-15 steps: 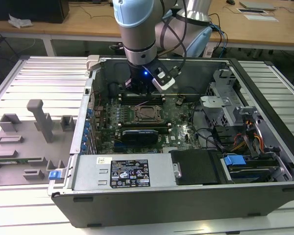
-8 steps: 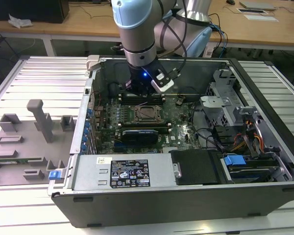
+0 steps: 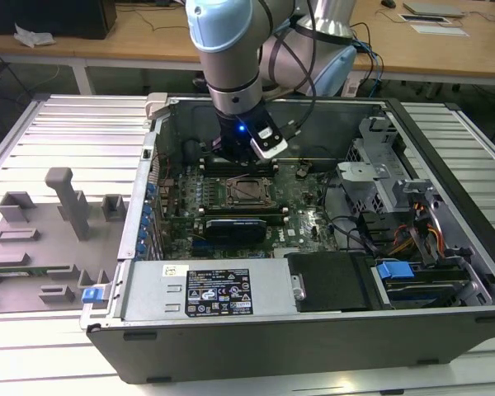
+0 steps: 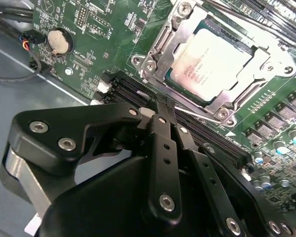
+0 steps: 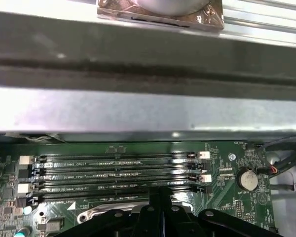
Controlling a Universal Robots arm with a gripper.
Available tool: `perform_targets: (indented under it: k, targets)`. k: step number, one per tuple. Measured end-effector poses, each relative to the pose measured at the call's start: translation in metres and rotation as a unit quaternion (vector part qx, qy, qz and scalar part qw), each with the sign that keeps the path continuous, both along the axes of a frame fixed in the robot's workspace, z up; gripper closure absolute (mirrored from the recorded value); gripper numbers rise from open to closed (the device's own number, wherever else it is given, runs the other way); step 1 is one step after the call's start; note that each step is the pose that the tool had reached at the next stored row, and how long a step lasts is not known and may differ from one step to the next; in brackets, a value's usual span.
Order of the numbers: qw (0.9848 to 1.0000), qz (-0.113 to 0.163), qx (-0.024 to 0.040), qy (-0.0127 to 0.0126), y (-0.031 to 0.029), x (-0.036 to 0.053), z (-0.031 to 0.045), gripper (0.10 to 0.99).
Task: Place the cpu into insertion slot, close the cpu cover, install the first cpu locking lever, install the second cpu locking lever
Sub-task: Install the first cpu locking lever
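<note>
At the near edge of the slatted metal surface [image 3: 58,124] stands the open computer case [image 3: 313,338], with grey fixture blocks [image 3: 66,202] beside it toward the exterior view's left. Inside, on the green motherboard [image 3: 305,210], the cpu [image 4: 210,64] sits in its socket near the board's middle. The cpu cover [image 4: 167,37] lies flat around it, its window framing the pale metal top. The pincer [image 4: 157,112] hangs at the socket's far edge, over the memory slots [image 5: 118,170], its black fingers drawn together. Its tip meets the end of a thin silver locking lever [image 4: 200,115] that runs along that edge. It does not pinch the lever, and the contact is hard to make out. Farther back, the arm [image 3: 231,66] rises over the case's far wall, with a wooden desk [image 3: 148,37] behind.
</note>
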State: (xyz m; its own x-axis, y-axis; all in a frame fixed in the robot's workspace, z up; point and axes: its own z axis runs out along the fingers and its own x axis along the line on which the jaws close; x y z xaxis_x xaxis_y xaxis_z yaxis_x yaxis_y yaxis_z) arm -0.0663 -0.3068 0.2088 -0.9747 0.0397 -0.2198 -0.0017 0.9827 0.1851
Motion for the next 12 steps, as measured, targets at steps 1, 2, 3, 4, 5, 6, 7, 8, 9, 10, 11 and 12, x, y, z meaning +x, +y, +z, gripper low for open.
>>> perform_targets:
  k: [1,2,3,4,5,6,7,8,9,10,11,12]
  targets:
    - [1.0,-0.004,0.0,0.0,0.0005,0.0,-0.0002,0.98]
    - [1.0,-0.006,0.0,0.0,0.0009,0.0,-0.0003,0.98]
    - [0.9999,-0.011,0.0,0.0,0.0021,-0.0001,-0.0004,0.98]
    - [0.9999,-0.014,0.0,0.0,0.003,-0.0002,-0.0005,0.98]
    - [0.9999,-0.016,0.0,0.0,0.0036,-0.0002,-0.0005,0.98]
    - [0.9998,-0.02,-0.0001,0.0,0.005,-0.0003,-0.0006,0.98]
    - [0.9997,-0.024,0.0,0.0,0.0055,-0.0004,-0.0008,0.98]
    - [0.9996,-0.03,0.0001,0.0,0.0056,-0.0004,-0.0011,0.98]
    - [0.9994,-0.035,0.0001,0.0,0.0056,-0.0004,-0.0013,0.98]
    - [0.9992,-0.04,0.0,0.0,0.0056,-0.0004,-0.0014,0.98]
    - [0.999,-0.045,0.0,0.0,0.0056,-0.0004,-0.0016,0.98]
    - [0.9986,-0.053,-0.0001,0.0001,0.0058,-0.0005,-0.0019,0.98]
